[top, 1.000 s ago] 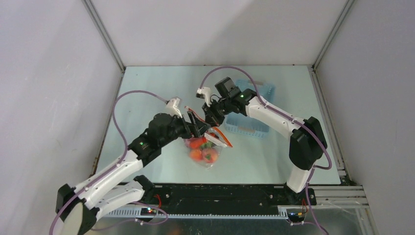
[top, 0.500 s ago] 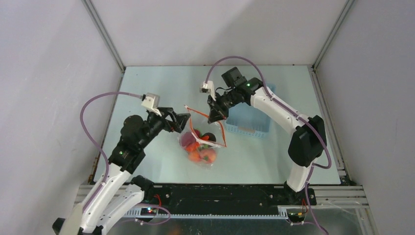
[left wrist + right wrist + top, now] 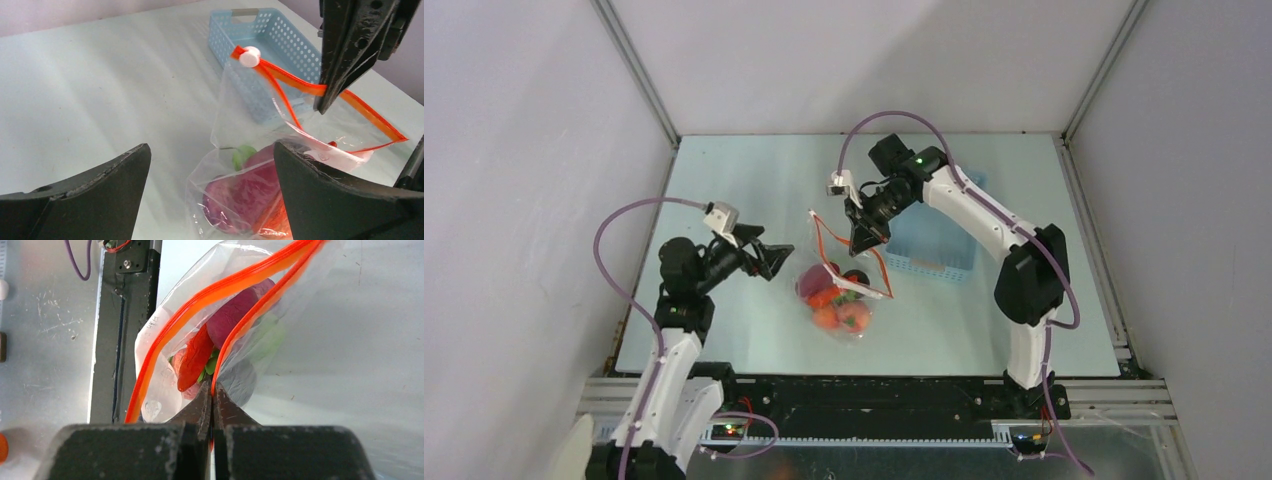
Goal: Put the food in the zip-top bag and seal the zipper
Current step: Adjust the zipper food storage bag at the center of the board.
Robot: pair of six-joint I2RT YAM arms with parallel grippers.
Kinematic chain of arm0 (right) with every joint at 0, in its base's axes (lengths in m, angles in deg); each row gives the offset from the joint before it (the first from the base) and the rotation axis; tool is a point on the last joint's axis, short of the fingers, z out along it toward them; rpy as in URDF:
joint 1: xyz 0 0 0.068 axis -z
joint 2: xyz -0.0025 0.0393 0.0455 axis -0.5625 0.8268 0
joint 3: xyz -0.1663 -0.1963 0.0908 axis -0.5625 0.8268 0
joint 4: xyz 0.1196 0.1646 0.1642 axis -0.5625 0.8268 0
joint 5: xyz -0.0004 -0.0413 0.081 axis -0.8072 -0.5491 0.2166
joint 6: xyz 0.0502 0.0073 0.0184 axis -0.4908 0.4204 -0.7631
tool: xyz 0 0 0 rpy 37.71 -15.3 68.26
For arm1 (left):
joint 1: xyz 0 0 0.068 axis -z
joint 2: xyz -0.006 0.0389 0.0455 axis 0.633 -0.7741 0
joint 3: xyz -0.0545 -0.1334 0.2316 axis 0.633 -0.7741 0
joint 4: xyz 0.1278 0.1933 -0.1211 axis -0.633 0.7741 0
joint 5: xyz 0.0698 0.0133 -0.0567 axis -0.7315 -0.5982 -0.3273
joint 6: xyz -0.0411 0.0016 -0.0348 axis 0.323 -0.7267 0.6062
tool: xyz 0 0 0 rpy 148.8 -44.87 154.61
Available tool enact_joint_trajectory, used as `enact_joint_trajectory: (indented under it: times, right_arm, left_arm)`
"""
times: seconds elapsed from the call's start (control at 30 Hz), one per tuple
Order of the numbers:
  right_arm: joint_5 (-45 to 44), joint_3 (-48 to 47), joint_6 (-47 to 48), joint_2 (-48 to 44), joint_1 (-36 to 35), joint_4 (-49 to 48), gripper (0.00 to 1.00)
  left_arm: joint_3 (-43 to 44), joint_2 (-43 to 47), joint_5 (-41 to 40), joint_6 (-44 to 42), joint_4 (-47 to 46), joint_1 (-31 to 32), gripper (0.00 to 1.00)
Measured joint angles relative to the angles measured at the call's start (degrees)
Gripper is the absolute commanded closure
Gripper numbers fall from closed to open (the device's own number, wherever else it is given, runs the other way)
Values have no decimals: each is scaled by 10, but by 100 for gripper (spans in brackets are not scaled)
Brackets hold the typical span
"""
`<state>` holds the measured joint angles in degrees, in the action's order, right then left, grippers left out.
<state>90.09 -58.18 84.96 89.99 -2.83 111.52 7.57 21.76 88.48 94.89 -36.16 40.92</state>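
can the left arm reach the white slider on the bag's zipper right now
Probably yes. The left gripper is open, facing the zip-top bag with nothing between. The white slider sits at the zipper end, clear of the right gripper pinching the strip farther along.

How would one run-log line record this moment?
left claw: open, holding nothing | right claw: shut on zipper | food: in zip-top bag | zipper: unsealed

We see a pale blue-green desk (image 3: 724, 180), smooth and faintly glossy. Two things sit on it. A clear plastic bag (image 3: 842, 300) of toy fruit (image 3: 826, 318) rests on its bottom near the middle, with its mouth lifted off the surface. Just behind it, to the right, sits a light-blue perforated basket (image 3: 929, 262). We cannot tell whether the two touch.
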Motion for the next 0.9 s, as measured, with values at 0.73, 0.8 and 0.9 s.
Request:
enact_joint_trajectory:
  times: [0.73,0.8,0.9]
  right_arm:
    - [28,-148,150,73,-35,153,100]
    - [28,-161,161,79,-37,163,100]
    - [28,-165,179,80,-42,184,100]
  left_arm:
    - [78,-242,214,-50,-42,6,32]
    - [83,-254,221,-52,-38,18,35]
    - [87,-264,235,-51,-39,24,47]
